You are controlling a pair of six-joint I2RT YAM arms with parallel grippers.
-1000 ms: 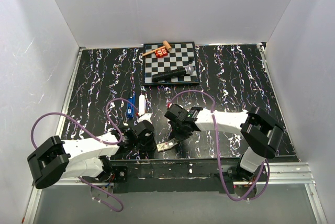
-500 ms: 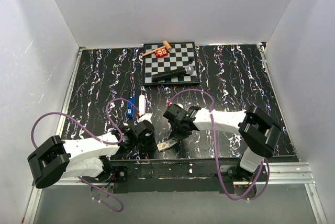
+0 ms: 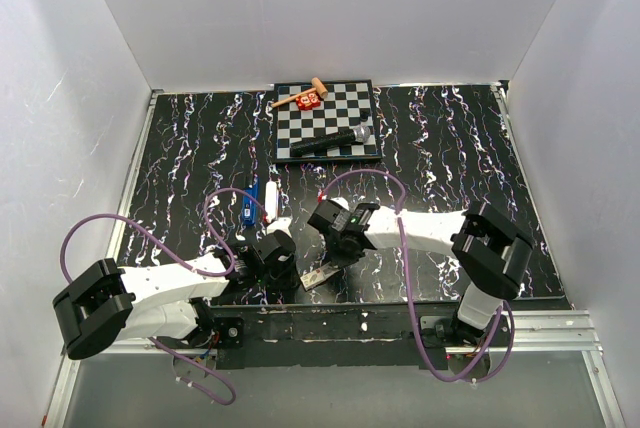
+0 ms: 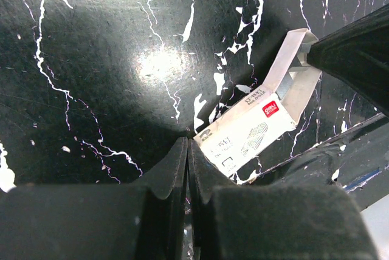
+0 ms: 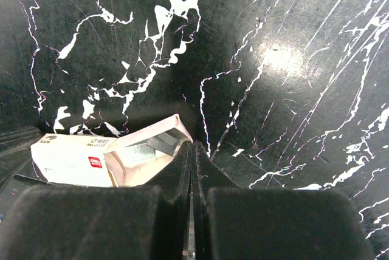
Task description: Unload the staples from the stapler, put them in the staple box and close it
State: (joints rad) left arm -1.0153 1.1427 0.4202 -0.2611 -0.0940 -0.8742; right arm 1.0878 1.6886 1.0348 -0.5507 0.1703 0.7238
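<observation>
Nothing of the unloading looks started. The blue stapler (image 3: 249,206) lies untouched on the table (image 3: 450,148) beside a slim white object (image 3: 268,200), at about eleven o'clock from the arms' tips and apart from both. It seems shut, though from above it is too small to be sure. The left fingers (image 4: 170,172) and right fingers (image 5: 209,178) are both clenched on opposite ends of a small staple box (image 4: 246,135). Only the overhead view shows the stapler. Only the wrist views show the box's open flap, and the right one shows grey staples inside.
</observation>
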